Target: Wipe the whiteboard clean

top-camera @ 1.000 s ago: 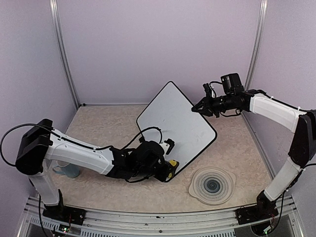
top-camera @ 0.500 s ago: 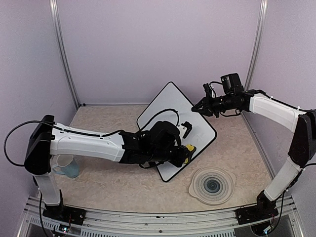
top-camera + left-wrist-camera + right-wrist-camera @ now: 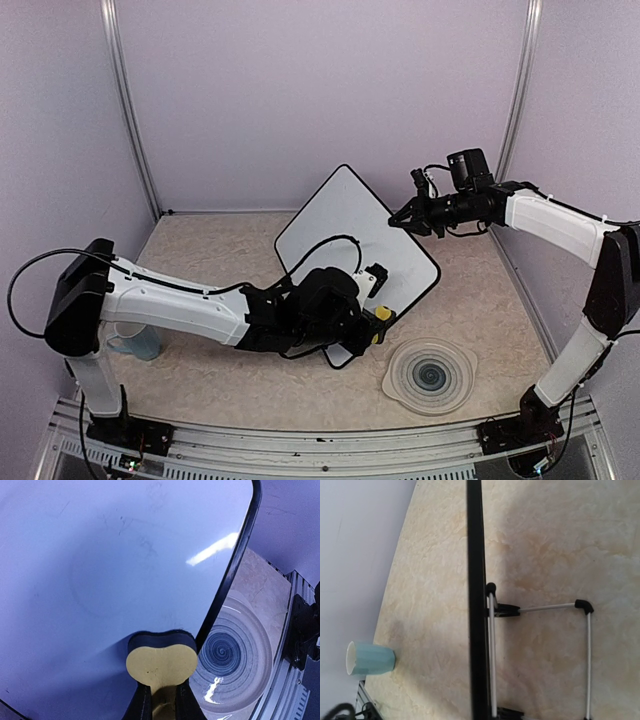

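Observation:
The whiteboard [image 3: 345,225] stands tilted at mid-table, white with a thin black frame. In the left wrist view its face [image 3: 120,555] shows only faint grey smudges. My left gripper [image 3: 372,322] is shut on a yellow eraser [image 3: 161,664], and the eraser's black felt presses against the board near its lower right edge. My right gripper [image 3: 402,219] is shut on the board's upper right edge. The right wrist view shows the board's black edge [image 3: 475,605] and its wire stand [image 3: 540,607]; the gripper's own fingers are out of that view.
A round grey-white ribbed plate [image 3: 430,375] lies on the table just right of the board's lower corner and also shows in the left wrist view [image 3: 235,655]. A teal cup [image 3: 135,342] stands at the near left, partly behind my left arm.
My left gripper carried the eraser from the board's lowest corner up and right along the lower right edge, then back down a little. The right arm has held still.

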{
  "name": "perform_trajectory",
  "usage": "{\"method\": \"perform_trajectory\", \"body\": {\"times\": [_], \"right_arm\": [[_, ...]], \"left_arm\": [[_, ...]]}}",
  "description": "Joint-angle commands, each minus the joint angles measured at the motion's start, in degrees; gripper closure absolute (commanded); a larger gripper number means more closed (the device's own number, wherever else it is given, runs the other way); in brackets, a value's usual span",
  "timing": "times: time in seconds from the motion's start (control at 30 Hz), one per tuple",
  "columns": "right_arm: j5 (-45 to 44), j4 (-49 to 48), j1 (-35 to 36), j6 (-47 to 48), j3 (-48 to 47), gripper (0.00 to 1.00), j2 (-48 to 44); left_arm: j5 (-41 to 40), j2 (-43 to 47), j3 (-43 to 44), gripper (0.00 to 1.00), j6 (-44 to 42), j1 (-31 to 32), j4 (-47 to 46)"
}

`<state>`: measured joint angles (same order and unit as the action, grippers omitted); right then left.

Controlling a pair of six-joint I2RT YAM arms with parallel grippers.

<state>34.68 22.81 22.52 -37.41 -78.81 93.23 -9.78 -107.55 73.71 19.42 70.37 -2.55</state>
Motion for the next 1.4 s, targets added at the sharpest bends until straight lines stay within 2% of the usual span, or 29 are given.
{"method": "perform_trajectory", "body": {"times": [0.0,0.33,0.47,0.6,0.83,0.93,1.17,1.37], "right_arm": [[1.2,5.1,1.8,-3.4,0.9,1.0,3.1],[1.9,5.0,1.8,-2.7,0.5,1.0,3.7],[2.3,5.1,1.8,-2.1,0.3,1.0,3.8],[3.3,5.0,1.8,-1.5,0.5,1.0,4.0],[3.8,5.1,1.8,-0.8,-0.2,1.0,4.1],[3.9,5.5,1.7,-0.5,-0.6,1.0,4.2],[4.4,5.7,1.4,-0.2,-0.9,1.0,4.5],[6.3,5.4,1.4,-0.1,-1.7,1.0,5.8]], "left_arm": [[1.5,-1.8,-9.0,1.0,1.3,1.5,4.4],[2.1,3.6,-17.4,1.0,9.9,-3.5,-2.6],[2.6,5.0,-16.0,1.0,10.6,-6.9,-3.6],[4.6,4.9,-14.7,1.0,13.0,-13.1,-5.2],[5.2,0.0,-10.7,1.0,15.4,-21.5,-2.5],[6.8,-2.3,-12.1,1.0,17.2,-23.8,-2.6],[7.3,-1.7,-17.6,1.0,17.2,-21.7,-5.8],[7.8,-1.1,-9.9,1.0,12.7,-14.7,-5.3]]}}
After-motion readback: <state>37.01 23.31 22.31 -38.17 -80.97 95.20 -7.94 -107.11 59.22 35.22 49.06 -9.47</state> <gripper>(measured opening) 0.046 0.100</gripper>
